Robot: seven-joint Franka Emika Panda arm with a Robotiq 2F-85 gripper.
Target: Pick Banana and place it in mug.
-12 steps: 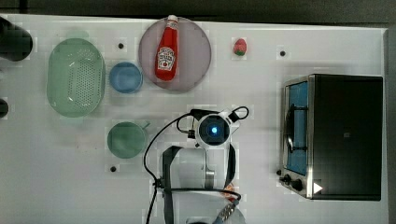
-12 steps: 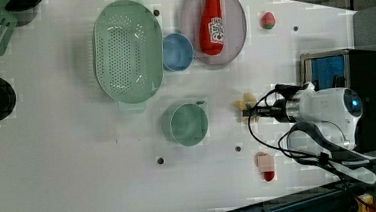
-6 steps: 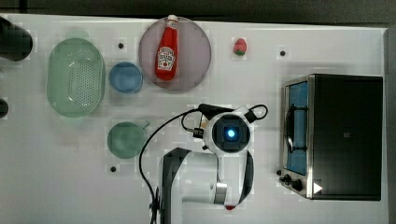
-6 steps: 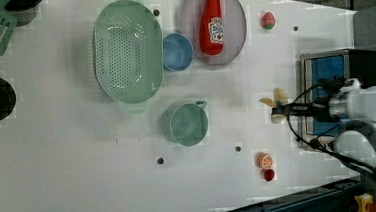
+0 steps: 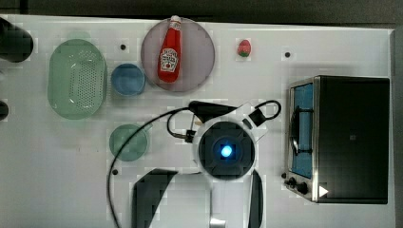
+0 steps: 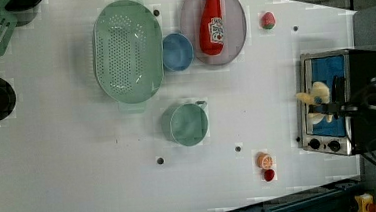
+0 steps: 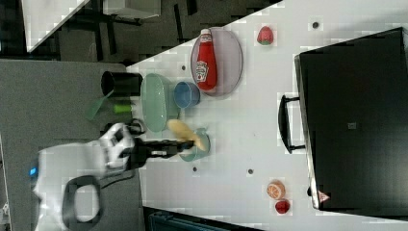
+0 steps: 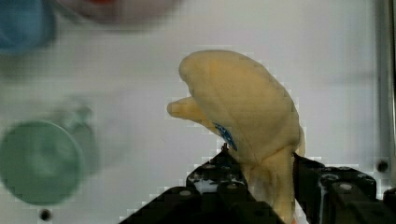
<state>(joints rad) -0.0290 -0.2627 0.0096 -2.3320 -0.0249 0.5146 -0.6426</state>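
Observation:
The pale yellow banana (image 8: 243, 116) hangs in the air, pinched at its stem end by my gripper (image 8: 261, 179), which is shut on it. In the left view the banana (image 6: 314, 95) and gripper (image 6: 328, 108) appear in front of the toaster oven, well to the left view's right of the teal-green mug (image 6: 185, 124). The right view shows the banana (image 7: 185, 133) held high up, overlapping the mug (image 7: 198, 150) only in the picture. In the top view my arm's wrist (image 5: 224, 151) covers the banana, and the mug (image 5: 128, 141) stands upright and empty to the top view's left of it.
A pale green colander (image 5: 76, 78), a blue bowl (image 5: 127, 79) and a ketchup bottle (image 5: 169, 50) on a grey plate lie beyond the mug. A strawberry (image 5: 244, 47) sits near the far edge. A toaster oven (image 5: 342, 137) fills the top view's right. An orange slice (image 6: 265, 159) lies near the front.
The gripper has risen off the table with the banana in it, growing larger in the top view. In the left view the banana has shifted toward the right, up in front of the oven.

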